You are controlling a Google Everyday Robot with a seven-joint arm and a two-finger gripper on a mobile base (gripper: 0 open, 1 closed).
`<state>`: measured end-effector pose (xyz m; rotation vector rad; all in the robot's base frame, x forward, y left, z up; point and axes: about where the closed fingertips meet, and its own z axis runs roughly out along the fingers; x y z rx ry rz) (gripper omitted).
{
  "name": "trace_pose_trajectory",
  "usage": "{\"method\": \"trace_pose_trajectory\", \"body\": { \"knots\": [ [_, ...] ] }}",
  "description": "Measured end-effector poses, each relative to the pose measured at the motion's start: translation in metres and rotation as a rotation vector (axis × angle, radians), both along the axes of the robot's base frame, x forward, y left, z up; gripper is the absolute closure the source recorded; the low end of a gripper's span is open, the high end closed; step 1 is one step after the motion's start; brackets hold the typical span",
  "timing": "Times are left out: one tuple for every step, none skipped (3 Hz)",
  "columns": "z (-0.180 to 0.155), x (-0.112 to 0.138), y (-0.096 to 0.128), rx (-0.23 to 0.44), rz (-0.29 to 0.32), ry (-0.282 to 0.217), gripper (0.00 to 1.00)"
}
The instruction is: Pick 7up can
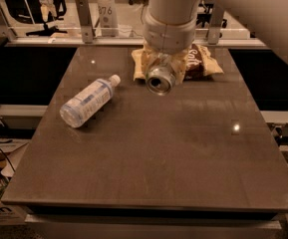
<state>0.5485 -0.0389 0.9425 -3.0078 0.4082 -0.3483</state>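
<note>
The 7up can [159, 81] lies on its side between the tan fingers [181, 67] of my gripper [162, 74], its silver end facing the camera. The gripper is shut on the can and holds it above the dark table [148, 153], near the back middle. The can's pale body is mostly hidden by the fingers and the white wrist above them. My large white arm comes down from the top right.
A clear plastic water bottle [88, 101] with a white cap lies on its side at the left of the table. A brown snack bag [203, 62] lies behind the gripper at the back. A metal rail [83, 41] runs along the far edge.
</note>
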Motion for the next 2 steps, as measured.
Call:
{"method": "trace_pose_trajectory", "body": {
  "knots": [
    [0.0456, 0.0215, 0.0024, 0.031, -0.004, -0.078, 1.0],
    [0.0457, 0.0222, 0.0031, 0.033, -0.004, -0.08, 1.0]
  ]
}}
